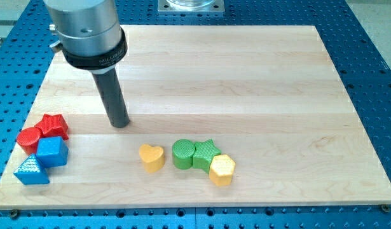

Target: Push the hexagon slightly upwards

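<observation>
Board (246,76): pale wood, lying on a blue perforated table (373,63); a grey metal plate (191,6) sat at the view's top edge.

Rod (112,95): dark, straight, hanging from a grey cylindrical housing (87,28) at the view's upper left. My tip (120,124) rested on bare wood, touching no block. No jaws existed on this arm, so no open or closed state applied.

Yellow hexagon (222,169): low on the board, a little right of centre, well apart from my tip, to its lower right. It touched the green star's lower right side.

Green star (206,152): just up and left of the hexagon, pressed against the green cylinder.

Green cylinder (182,154): upright, left of the star, touching it.

Yellow heart (151,158): left of the cylinder, near it but apart; the block nearest my tip, below and to its right.

Red star (53,126): at the view's left edge of the board, left of my tip and apart from it.

Red cylinder (29,137): touching the red star's lower left.

Blue cube (51,152): directly below the red star, against it.

Blue triangle (31,170): lowest of the left cluster, touching the cube's lower left, close to the board's edge.
</observation>
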### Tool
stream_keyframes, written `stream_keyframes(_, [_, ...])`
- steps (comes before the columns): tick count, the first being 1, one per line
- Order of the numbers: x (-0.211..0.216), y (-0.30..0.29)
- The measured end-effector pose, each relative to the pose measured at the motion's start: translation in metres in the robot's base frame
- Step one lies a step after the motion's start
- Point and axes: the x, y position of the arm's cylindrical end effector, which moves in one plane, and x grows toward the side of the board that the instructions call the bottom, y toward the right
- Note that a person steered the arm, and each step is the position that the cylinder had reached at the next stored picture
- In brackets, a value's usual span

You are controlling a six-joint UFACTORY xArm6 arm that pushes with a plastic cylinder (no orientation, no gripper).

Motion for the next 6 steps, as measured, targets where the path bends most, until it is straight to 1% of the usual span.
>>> stream_keyframes(1, [0.002, 0.102])
stream_keyframes(2, [-0.001, 0.238])
stream_keyframes(3, [0.086, 0.274])
stream_keyframes(4, [0.145, 0.222])
stream_keyframes(5, [0.142, 0.190])
stream_keyframes(6, [0.101, 0.154])
